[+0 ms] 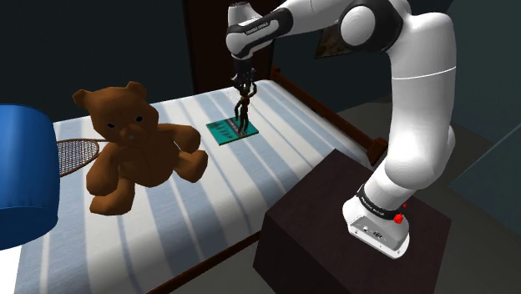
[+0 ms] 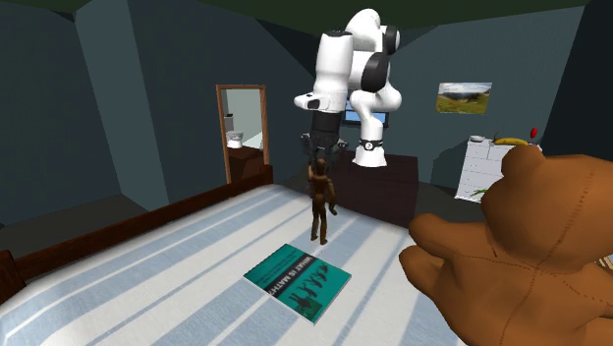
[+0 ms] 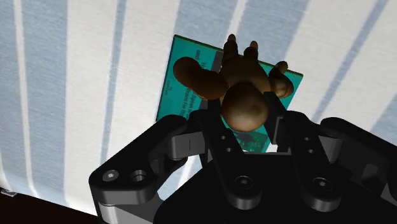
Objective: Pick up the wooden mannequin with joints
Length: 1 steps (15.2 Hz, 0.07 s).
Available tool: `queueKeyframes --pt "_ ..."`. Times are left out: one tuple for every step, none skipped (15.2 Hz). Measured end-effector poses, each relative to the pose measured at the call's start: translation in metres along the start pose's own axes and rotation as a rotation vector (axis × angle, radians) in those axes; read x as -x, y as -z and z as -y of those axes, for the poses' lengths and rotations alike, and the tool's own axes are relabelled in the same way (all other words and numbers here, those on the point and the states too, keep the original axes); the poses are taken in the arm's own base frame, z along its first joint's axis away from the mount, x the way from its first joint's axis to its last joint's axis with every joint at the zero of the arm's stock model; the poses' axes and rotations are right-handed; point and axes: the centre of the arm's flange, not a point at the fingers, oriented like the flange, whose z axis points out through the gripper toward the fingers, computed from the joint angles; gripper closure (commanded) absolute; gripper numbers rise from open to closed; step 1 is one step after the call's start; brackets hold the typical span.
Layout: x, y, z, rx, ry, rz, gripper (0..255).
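Wrist view: the black gripper [image 3: 245,118] has its two fingers clamped on the round head of the mannequin [image 3: 238,73]. The mannequin is a smooth, glossy brown figure built of rounded, ball-like segments. It hangs below the fingers, over a flat teal book [image 3: 178,102]. The book's cover carries lines of small print that cannot be read.

Under the book lies the bed [image 3: 76,95], its cover striped white and pale blue.

From the shoulder view, the dark box stand [image 1: 334,217] sits nearest. The white arm reaches up and left from it, and the lettering on the arm's last link is too small to make out. The gripper [image 1: 245,83] holds the mannequin [image 1: 243,108] upright by the head, above the book [image 1: 231,130] on the bed [image 1: 192,217]. To the shoulder view's left sits a plump brown teddy bear [image 1: 134,146], with a stringed racket [image 1: 75,154] lying just behind it.

In the second exterior view, the teddy bear [image 2: 530,246] is closest and its seams show stitching. Next comes the book [image 2: 300,278], with white words and a row of small dark figures on its cover, the words not legible. Above the bed [image 2: 177,285] the mannequin [image 2: 321,201] dangles from the gripper [image 2: 319,157], feet clear of the cover. Farther back are the stand [image 2: 393,187], a wood-framed doorway [image 2: 246,128] and a landscape picture [image 2: 464,96] on the wall.
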Motion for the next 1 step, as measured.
queueKeyframes --pt "-0.0004 0.0034 -0.0006 0.000 0.000 0.000 255"
